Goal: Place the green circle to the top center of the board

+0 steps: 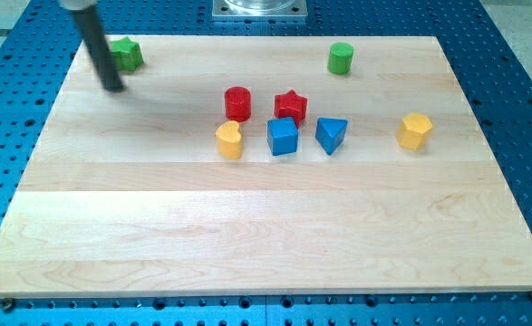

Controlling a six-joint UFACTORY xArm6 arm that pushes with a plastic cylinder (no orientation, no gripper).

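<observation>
Rod (96,41) leans in from the view's top left, and my tip (114,88) rests on the board (266,235) near its top-left corner. There is no pincer on this arm, so nothing spreads or pinches; the rod simply ends at the tip.

The green circle (340,58) stands near the board's top edge, right of centre and well apart from my tip. A green star (126,54) sits at the top left, just beside the rod on its right, slightly above the tip; I cannot tell whether they touch.

In the middle of the board five blocks cluster. The red circle (237,102) and red star (290,105) sit side by side, apart. Below them run a yellow block (229,139) with a rounded shape, a blue cube (283,136) and a blue triangle (331,134), left to right. The blue cube lies just below the red star, very near it.

A yellow hexagon (414,129) stands alone toward the view's right, well apart from the cluster.

The board lies on a blue perforated bench (12,27), and a metal plate (260,8) shows at the top centre.
</observation>
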